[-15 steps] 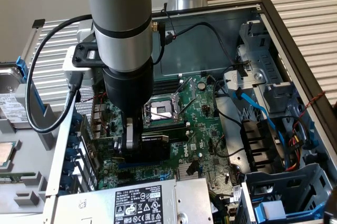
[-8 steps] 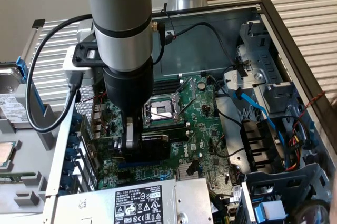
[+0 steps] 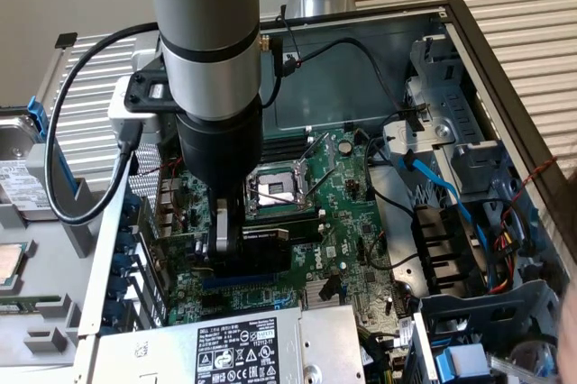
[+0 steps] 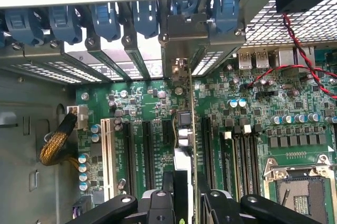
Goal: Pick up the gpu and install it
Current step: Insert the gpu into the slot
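Note:
The gpu (image 4: 189, 108) stands on edge over the green motherboard (image 4: 263, 119), in line with one of the black expansion slots (image 4: 148, 150). Its silver bracket (image 4: 181, 34) sits against the case's rear wall, between the blue slot latches (image 4: 105, 19). My gripper (image 4: 189, 197) is shut on the card's top edge, one finger on each side. In the exterior view the gripper (image 3: 236, 244) reaches straight down into the open case, and the gpu's black shroud (image 3: 270, 238) shows beside it. Whether the card's edge is down in the slot I cannot tell.
The CPU socket (image 3: 275, 190) lies just beyond the card. A power supply (image 3: 234, 348) borders the board at the front, and a drive cage with blue and black cables (image 3: 451, 132) fills the exterior view's right. Red and black wires (image 4: 300, 50) cross near the rear ports.

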